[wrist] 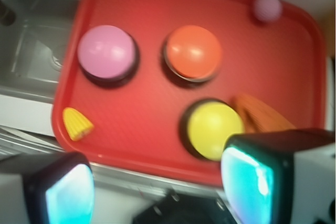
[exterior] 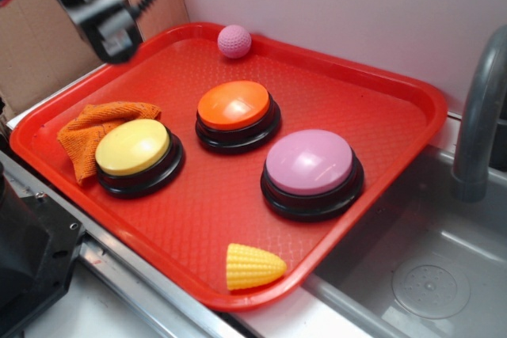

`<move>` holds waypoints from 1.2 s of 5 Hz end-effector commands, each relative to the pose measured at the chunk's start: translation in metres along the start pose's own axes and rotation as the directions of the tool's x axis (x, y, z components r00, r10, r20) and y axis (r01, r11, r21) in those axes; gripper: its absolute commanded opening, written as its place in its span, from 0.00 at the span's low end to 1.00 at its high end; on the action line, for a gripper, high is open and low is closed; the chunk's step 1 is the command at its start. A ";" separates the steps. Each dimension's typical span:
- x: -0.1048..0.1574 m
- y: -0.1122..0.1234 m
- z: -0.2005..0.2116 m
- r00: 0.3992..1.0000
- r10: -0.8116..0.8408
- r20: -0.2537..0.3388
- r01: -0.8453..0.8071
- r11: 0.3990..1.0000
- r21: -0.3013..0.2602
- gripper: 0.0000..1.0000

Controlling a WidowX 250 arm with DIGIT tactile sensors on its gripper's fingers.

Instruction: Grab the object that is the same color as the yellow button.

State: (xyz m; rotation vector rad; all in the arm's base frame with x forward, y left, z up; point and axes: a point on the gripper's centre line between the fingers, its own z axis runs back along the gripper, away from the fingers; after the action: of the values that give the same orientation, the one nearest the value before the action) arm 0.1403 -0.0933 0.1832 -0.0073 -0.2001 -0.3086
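The object, a small yellow toy corn cob (exterior: pixel 253 266) (wrist: pixel 76 123), lies on the red tray (exterior: pixel 372 85) (wrist: pixel 136 124) at its front edge. The yellow button (exterior: pixel 135 152) (wrist: pixel 214 129) stands on the tray's left side with its black base. My gripper (exterior: pixel 103 9) (wrist: pixel 157 190) hangs high above the tray's back left corner, blurred in the exterior view. In the wrist view its jaws stand wide apart with nothing between them, far from the corn.
An orange-topped button (exterior: pixel 235 112) (wrist: pixel 193 52) and a pink-topped button (exterior: pixel 310 170) (wrist: pixel 106 52) stand on the tray. An orange cloth (exterior: pixel 95 128) (wrist: pixel 260 115) lies beside the yellow button. A pink ball (exterior: pixel 234 40) (wrist: pixel 266 7) rests at the tray's back. A sink (exterior: pixel 428 267) with a faucet (exterior: pixel 479 124) lies to the right.
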 end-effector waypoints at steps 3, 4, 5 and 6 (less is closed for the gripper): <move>0.003 -0.074 -0.098 0.972 -0.227 -0.061 0.216 0.965 -0.147 1.00; -0.003 -0.079 -0.114 0.969 -0.228 -0.099 0.216 0.969 -0.120 1.00; -0.008 -0.082 -0.127 0.963 -0.238 -0.123 0.225 0.968 -0.113 1.00; -0.013 -0.081 -0.140 0.966 -0.212 -0.149 0.199 0.975 -0.100 1.00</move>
State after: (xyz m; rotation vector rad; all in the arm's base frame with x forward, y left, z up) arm 0.1337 -0.1671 0.0361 -0.0327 -0.0092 -0.5122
